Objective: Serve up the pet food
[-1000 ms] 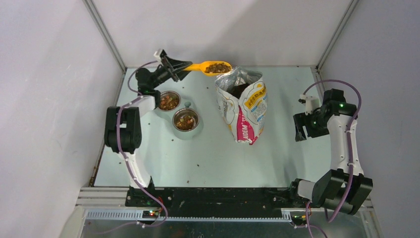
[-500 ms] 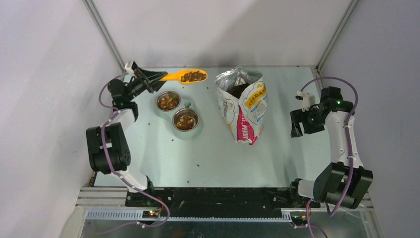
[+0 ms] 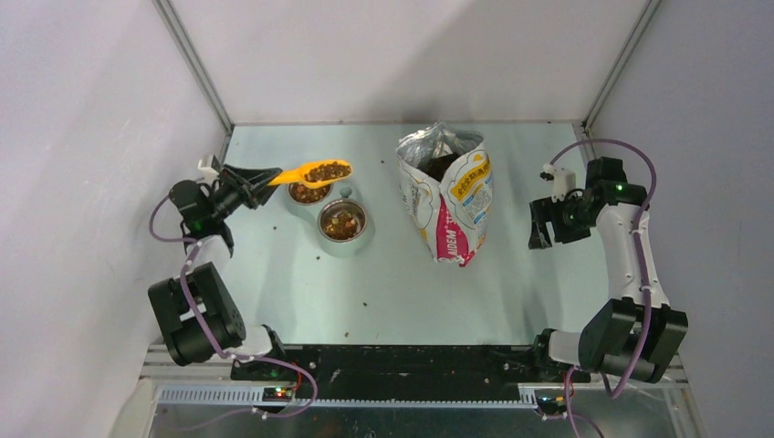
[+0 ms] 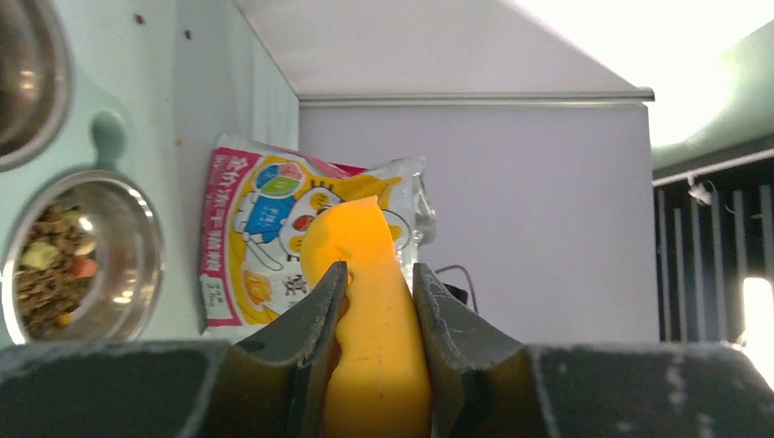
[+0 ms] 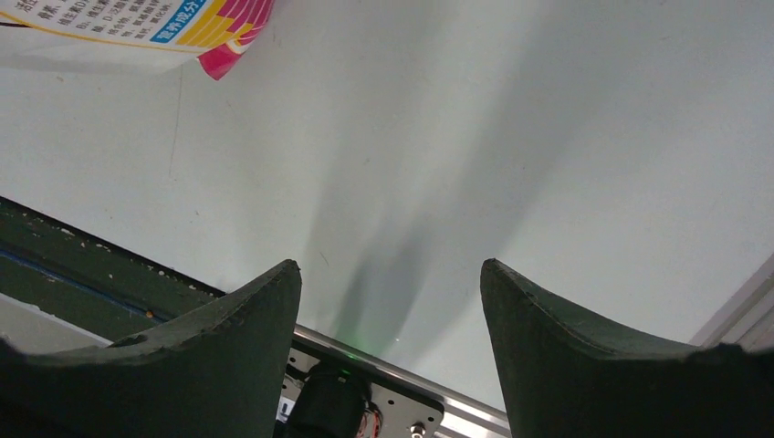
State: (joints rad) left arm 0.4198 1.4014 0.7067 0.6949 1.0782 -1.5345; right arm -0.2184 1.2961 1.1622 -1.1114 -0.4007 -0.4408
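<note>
My left gripper [image 3: 258, 176] is shut on the handle of the orange scoop [image 3: 306, 172]. The scoop's cup holds pet food [image 3: 329, 169] and hangs level over the far steel bowl [image 3: 307, 193]. The near steel bowl [image 3: 342, 222] also holds kibble. In the left wrist view the fingers [image 4: 321, 310] clamp the orange handle [image 4: 374, 356], with one kibble-filled bowl [image 4: 137, 228] at the left. The opened cartoon-cat bag [image 3: 447, 192] stands mid-table. My right gripper [image 3: 540, 234] is open and empty to the right of the bag, over bare table [image 5: 391, 274].
Both bowls sit in a pale green holder [image 3: 345, 192]. A few stray kibble pieces [image 3: 362, 304] lie on the table in front of the bowls. The bag's pink corner [image 5: 228, 36] shows in the right wrist view. Walls close off the left, back and right.
My left arm has swung the filled scoop left and nearer, from beside the bag's mouth to over the far bowl. My right gripper has drifted slightly left, still open.
</note>
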